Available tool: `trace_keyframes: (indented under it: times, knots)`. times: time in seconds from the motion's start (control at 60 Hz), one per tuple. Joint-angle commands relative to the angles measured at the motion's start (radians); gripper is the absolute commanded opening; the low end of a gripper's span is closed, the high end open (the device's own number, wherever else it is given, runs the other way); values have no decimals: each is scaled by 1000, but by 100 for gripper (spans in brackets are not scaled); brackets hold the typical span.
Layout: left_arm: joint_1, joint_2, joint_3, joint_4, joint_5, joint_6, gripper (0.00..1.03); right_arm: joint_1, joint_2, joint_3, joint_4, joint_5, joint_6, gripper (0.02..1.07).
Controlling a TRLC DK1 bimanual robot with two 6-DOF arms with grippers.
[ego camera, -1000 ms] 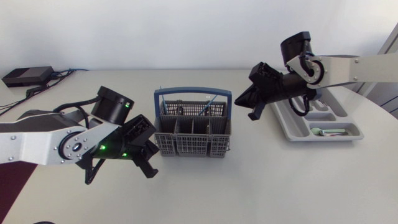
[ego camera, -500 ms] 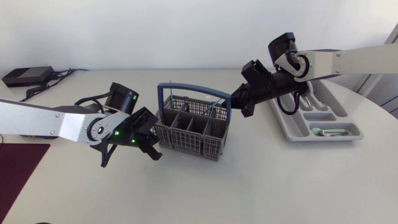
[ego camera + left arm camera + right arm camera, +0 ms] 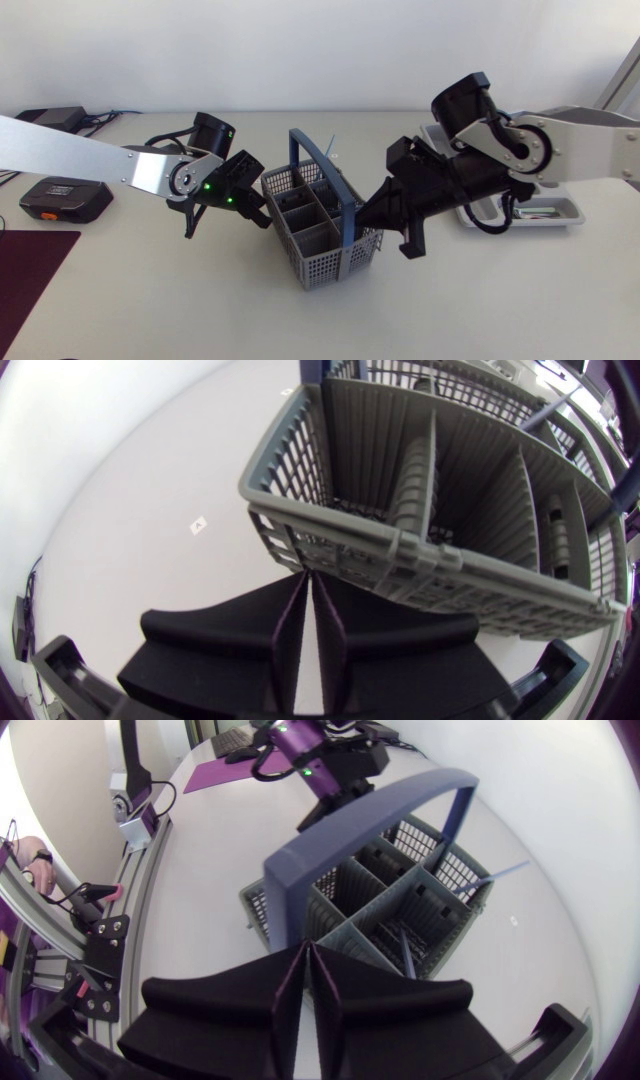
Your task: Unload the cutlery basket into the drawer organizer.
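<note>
Right, the white table (image 3: pixel 480 300) fills the head view, and both my arms are in over it. My left arm (image 3: pixel 90 160) comes in from the left edge and my right arm (image 3: pixel 570 145) from the right. They meet at the centre of the frame.

And there's the grey cutlery basket (image 3: pixel 320 235), dead centre, standing upright on the table and turned diagonally, one corner pointing at the lower edge. Its blue hoop handle (image 3: pixel 325 185) arches over the top.

The drawer organizer (image 3: pixel 572 214) sits at the right of the frame. Most of it is hidden behind my right arm, and it is well apart from the basket.

Left pincer (image 3: pixel 255 210): fingers closed together, tips against the basket's upper-left wall. The left wrist view confirms it: left pincer (image 3: pixel 308 575) shut, only a thin slit, basket rim (image 3: pixel 430 490) right at the tips.

Right pincer (image 3: pixel 370 220): closed too, nosing the basket's right side. From the right wrist, the pincer (image 3: pixel 305 948) is shut with the handle (image 3: pixel 370 815) just ahead of it.

A thin blue-stemmed utensil (image 3: pixel 490 878) leans out of a far compartment.

At far left are a black box (image 3: pixel 62 197) and a dark red mat (image 3: pixel 30 270).
</note>
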Motion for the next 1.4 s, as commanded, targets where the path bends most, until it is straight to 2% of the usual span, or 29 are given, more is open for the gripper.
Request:
trace_keyframes:
  times: [0.0, 0.117, 0.3, 0.417, 0.55, 0.717, 0.917, 1.25, 1.383]
  knots:
    - [9, 40, 46, 3, 9, 19, 10, 21, -90, -45, -31, 9, 20, 13]
    - [6, 63, 76, -6, 10, 17, 10, 1, -206, -46, -59, 46, 52, 13]
    - [14, 35, 86, -39, 9, 19, 10, -157, -265, -29, -68, 55, 43, 14]
    - [35, 3, 65, -40, 10, 19, 10, -232, -229, -72, -1, 52, 38, 14]
    - [38, 14, 60, -40, 10, 16, 10, -272, -100, -123, 102, 54, 46, 14]
    - [27, 29, 97, -59, 9, 11, 10, -269, 56, -153, 203, 52, 54, 14]
    - [11, 83, 161, -92, 9, 11, 10, -222, 105, -141, 213, 51, 64, 14]
    - [-31, 138, 241, -123, 9, 3, 10, -94, -8, -176, 142, 51, 80, 14]
    - [-12, 117, 227, -129, 9, 8, 10, -93, -82, -236, 180, 107, 69, 18]
